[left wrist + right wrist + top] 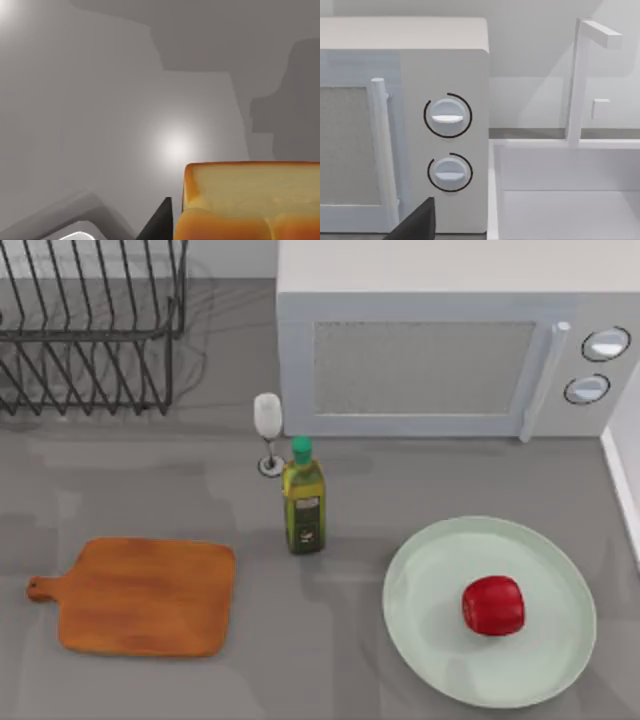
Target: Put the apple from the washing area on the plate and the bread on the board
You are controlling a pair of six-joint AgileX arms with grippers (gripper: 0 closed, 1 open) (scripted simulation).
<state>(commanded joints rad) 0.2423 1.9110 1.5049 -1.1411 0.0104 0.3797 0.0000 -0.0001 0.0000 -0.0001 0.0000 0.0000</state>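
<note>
At the table's (300, 660) front left lies the board (150, 595), flat and bare, its long axis running left to right and its handle pointing to the table's left edge; at the front right sits the plate (430, 590), its rim close to the front edge, with the apple (493, 605) resting on it a little right of its middle. Between board and plate is an open stretch of grey table, with an oil bottle (303, 505) standing upright just behind that gap and a wine glass (268, 430) just behind the bottle. Farther back, a wire rack (90, 330) fills the left corner and a microwave (430, 350) spans from the middle to the right. The left wrist view adds the bread (250, 195), very near the camera above plain grey surface, one pale side facing the lens with a strip of bumped golden top showing; a dark part of the left gripper (159, 222) lies just beside it, and whether that gripper is clamped on the loaf cannot be told. The right wrist view faces the microwave's two knobs (447, 117) and door handle, with a white sink (560, 200) and its tap (577, 80) beside it; a dark tip of the right gripper (417, 220) sits before the microwave, its state impossible to tell
</note>
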